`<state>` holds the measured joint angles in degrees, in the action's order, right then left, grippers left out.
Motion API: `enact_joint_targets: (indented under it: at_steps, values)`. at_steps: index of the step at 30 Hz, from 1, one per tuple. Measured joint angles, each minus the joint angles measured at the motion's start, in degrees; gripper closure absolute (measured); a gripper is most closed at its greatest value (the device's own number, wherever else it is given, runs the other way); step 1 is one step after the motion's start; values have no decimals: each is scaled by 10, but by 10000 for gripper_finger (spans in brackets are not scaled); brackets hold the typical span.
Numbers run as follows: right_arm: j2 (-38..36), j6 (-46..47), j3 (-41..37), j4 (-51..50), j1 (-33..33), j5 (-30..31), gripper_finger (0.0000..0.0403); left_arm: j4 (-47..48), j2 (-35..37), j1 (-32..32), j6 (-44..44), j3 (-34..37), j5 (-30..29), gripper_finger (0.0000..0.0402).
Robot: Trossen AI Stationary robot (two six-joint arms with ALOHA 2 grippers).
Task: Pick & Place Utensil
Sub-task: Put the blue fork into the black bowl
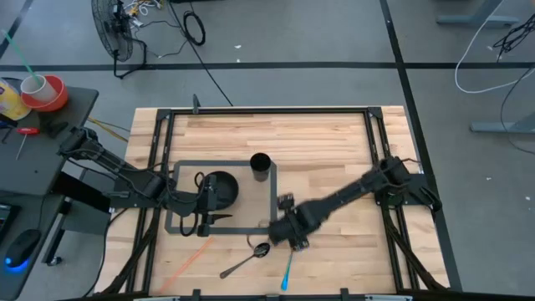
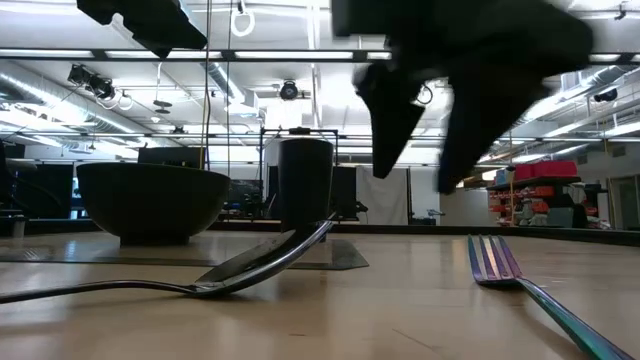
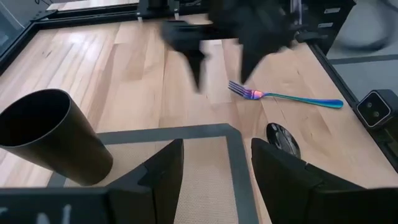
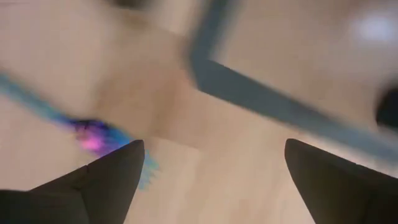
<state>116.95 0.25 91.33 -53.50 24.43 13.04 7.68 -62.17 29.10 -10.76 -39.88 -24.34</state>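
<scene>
Spoon [image 2: 230,272] and fork [image 2: 495,262] on butcher-block table [image 1: 334,150], workshop beyond

In the right wrist view we see the iridescent blue-purple metal fork [image 4: 93,140] only as a smeared streak, partly behind a dark finger [image 4: 102,180], and the grey mat border [image 4: 273,102] is blurred too. In the low view the silver metal spoon [image 2: 230,270] runs off the left edge and the fork's handle off the lower right. In the left wrist view the spoon's bowl [image 3: 281,137] is partly hidden behind a dark finger [image 3: 292,180], its handle unseen
</scene>
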Motion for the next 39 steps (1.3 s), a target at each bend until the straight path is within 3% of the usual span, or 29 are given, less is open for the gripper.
enact_joint_targets:
  at_steps: [8,20,29,39]
  values:
    - [8,-188,0,103,64,-49,60,-12,0,0,-6,0,0,209]
    - [66,-231,0,129,69,-131,148,-23,0,0,-9,0,0,209]
    - [67,-289,-3,98,63,-138,220,-28,0,0,-9,0,0,209]
    - [61,-358,-53,140,65,-146,312,-30,0,0,-8,0,0,209]
